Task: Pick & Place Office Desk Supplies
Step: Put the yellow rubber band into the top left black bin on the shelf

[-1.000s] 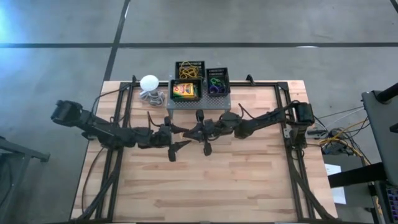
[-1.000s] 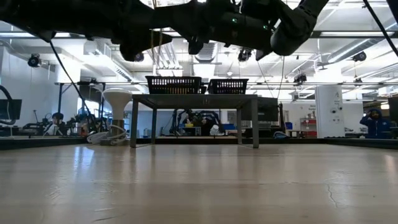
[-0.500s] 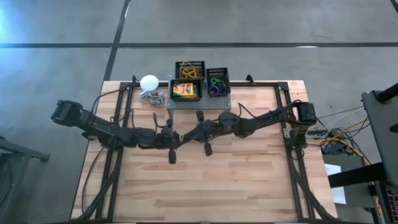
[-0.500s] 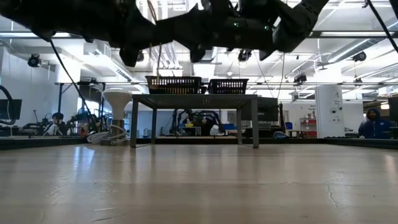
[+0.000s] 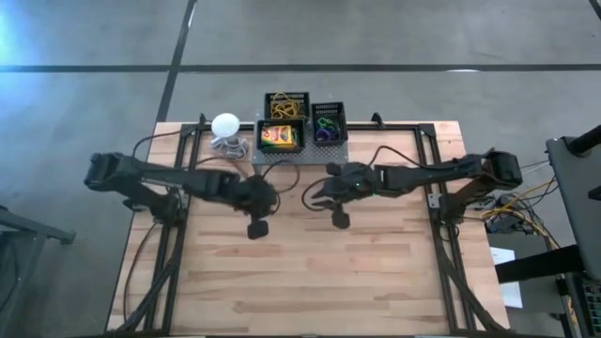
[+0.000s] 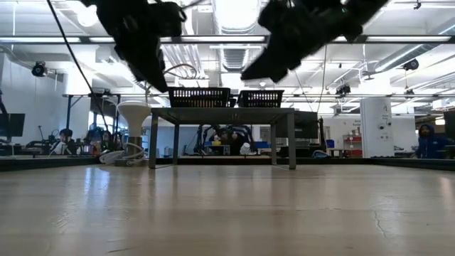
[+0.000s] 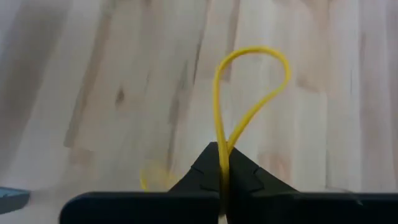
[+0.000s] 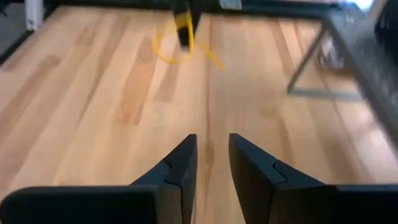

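Left wrist view shows the left gripper clenched on a yellow rubber band, the loop standing out ahead of the fingertips, its long axis in line with them. Seen from above, that gripper hangs over bare table; the mesh trays on the stand lie toward one o'clock from it. The right gripper, fingers parted and empty, hovers at three o'clock of the left. Judgement: the left arm carries the band, and the coming move is toward one o'clock.
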